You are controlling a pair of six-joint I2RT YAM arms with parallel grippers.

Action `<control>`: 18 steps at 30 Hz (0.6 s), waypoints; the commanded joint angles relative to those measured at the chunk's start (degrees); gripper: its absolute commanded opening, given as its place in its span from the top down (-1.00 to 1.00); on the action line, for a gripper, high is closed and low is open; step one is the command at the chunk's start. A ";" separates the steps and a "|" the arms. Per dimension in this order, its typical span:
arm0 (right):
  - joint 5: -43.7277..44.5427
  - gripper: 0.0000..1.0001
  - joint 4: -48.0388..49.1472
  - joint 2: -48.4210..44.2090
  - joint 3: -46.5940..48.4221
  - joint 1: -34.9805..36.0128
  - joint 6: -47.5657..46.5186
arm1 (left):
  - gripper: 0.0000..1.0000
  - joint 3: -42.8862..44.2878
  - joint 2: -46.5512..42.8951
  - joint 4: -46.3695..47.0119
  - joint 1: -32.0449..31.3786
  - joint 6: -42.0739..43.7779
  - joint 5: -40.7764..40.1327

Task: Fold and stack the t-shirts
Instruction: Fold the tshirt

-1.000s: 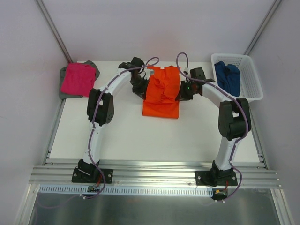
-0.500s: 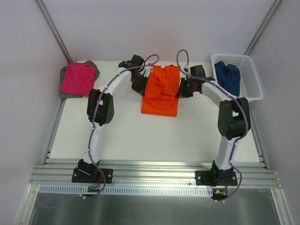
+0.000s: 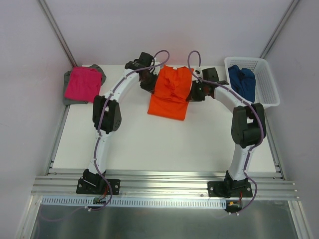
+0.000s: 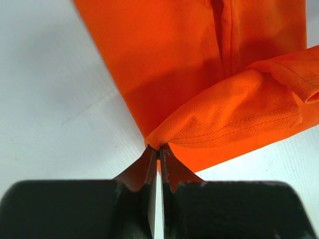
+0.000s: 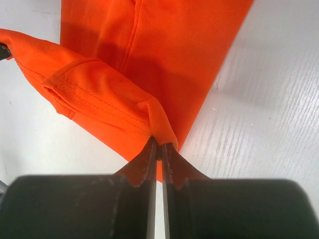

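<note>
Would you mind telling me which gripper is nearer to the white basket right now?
Right. The right gripper pinches the orange t-shirt at its edge facing the basket; the left gripper holds the opposite edge, farther away.

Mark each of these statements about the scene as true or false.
1. The left hand and the right hand are each shut on the orange shirt. True.
2. The pink shirt lies on the grey shirt. True.
3. The basket is empty. False: the blue shirt lies in it.
4. The orange shirt is stacked on the pink shirt. False: it lies well apart from it.
</note>
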 commanded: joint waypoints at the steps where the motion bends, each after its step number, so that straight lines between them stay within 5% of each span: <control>1: 0.74 0.94 1.95 1.06 1.45 -0.11 -0.85 | 1.00 2.13 1.01 0.72 -0.46 0.94 -1.83; 4: 0.83 0.90 2.04 3.43 3.65 0.15 -1.29 | 1.00 2.56 2.50 0.99 -0.55 0.41 -1.48; 5: 1.61 0.84 2.04 4.92 4.26 0.33 -1.38 | 0.61 2.74 2.94 1.08 -0.55 0.23 -1.48; 7: 5.63 0.30 1.86 6.16 6.28 0.51 -1.47 | 0.16 3.79 4.43 1.43 -0.55 -0.12 -2.35; 8: 6.88 -0.01 1.86 7.47 6.81 0.85 -1.73 | -0.42 4.32 5.14 1.52 -0.55 -0.55 -3.40; 9: 7.85 -0.92 1.69 7.74 7.86 0.94 -2.43 | -0.94 5.20 6.19 1.60 -0.81 -0.99 -5.06; 18: 7.86 -0.93 -1.04 -2.42 2.96 2.70 -3.05 | -0.98 -1.55 -3.71 1.78 -2.57 -1.88 -11.23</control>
